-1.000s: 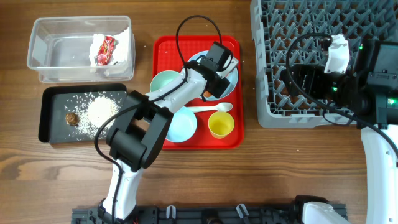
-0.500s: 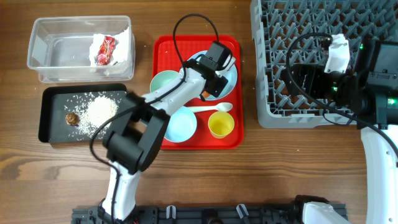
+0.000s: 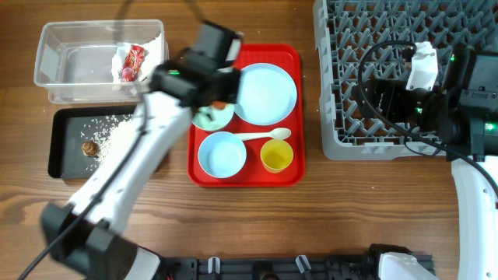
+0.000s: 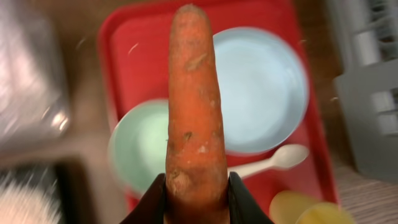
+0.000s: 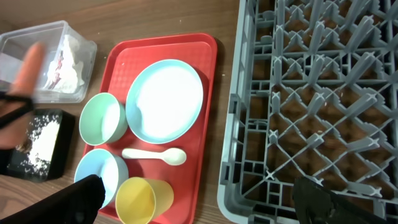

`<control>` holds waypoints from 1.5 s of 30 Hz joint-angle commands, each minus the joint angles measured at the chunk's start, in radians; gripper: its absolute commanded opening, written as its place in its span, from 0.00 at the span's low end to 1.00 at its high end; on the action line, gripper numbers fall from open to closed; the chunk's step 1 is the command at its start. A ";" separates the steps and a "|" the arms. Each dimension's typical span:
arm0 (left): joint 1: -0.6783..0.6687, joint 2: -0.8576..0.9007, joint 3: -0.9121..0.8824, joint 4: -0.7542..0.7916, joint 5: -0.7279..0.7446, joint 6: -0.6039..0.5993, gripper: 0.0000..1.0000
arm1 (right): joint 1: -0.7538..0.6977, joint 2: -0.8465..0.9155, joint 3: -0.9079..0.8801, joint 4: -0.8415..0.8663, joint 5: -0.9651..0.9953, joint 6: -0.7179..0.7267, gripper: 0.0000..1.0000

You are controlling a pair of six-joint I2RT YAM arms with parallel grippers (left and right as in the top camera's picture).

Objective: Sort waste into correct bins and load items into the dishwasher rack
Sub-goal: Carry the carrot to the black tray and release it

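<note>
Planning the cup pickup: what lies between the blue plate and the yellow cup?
The white plastic spoon, on the red tray; the overhead view shows it.

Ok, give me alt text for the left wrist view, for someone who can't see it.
The left gripper is shut on an orange carrot that points up the middle of the picture. Behind it, blurred, a red tray carries a pale blue plate, a pale green bowl, a white spoon and a yellow cup.

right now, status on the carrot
Left hand shut on carrot, held above the green bowl. Right hand open over dishwasher rack. Nothing seen blocking the way to the black tray.
</note>
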 commanded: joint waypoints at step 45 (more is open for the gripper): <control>0.620 0.101 -0.447 0.256 -0.039 -0.124 0.70 | 0.000 0.101 -0.014 0.103 0.003 0.005 1.00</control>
